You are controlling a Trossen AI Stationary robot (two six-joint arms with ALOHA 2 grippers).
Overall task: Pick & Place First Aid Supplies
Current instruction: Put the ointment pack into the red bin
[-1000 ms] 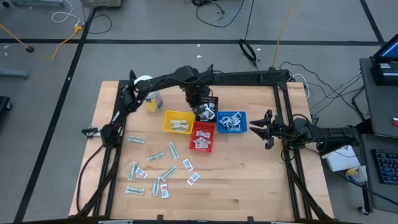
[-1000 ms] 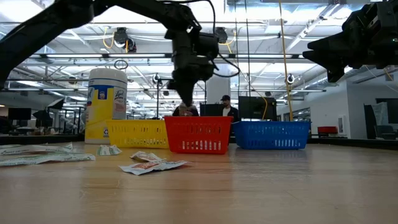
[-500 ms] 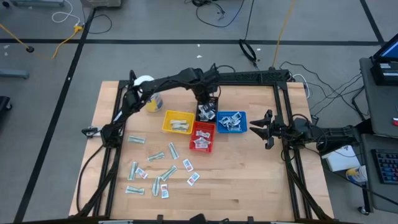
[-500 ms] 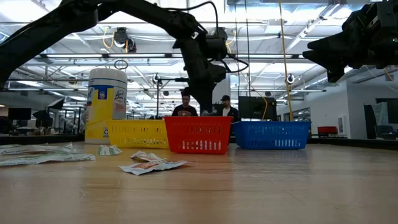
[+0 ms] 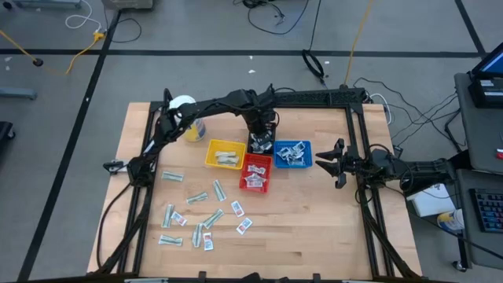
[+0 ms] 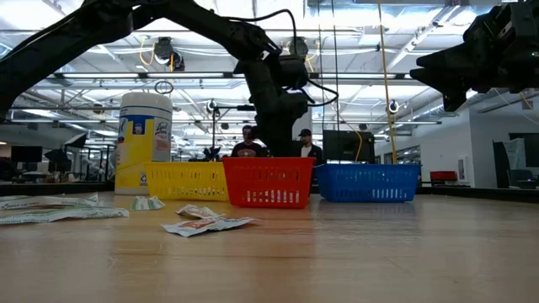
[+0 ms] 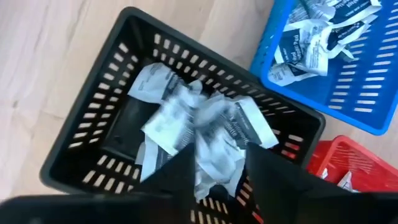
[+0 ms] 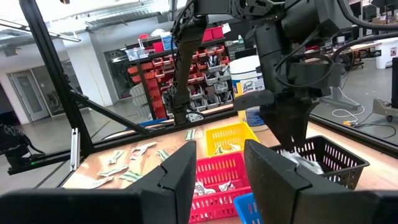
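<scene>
Left tool [image 7: 217, 171] parted over black tray [image 7: 93, 134], beside blue tray [image 7: 373, 93]; crumpled white packets [image 7: 199, 124] inside. Right tool [image 5: 334, 163] parted, well apart.

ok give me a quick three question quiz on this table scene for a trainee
1. True or false: the left pincer hangs over the black tray.
2. Which tray stands between the yellow tray and the blue tray? A red B black C none
3. Fill in: the loose packets lie on the ____ table.

Key: 1 true; 2 A, the red tray; 3 wooden.
</scene>
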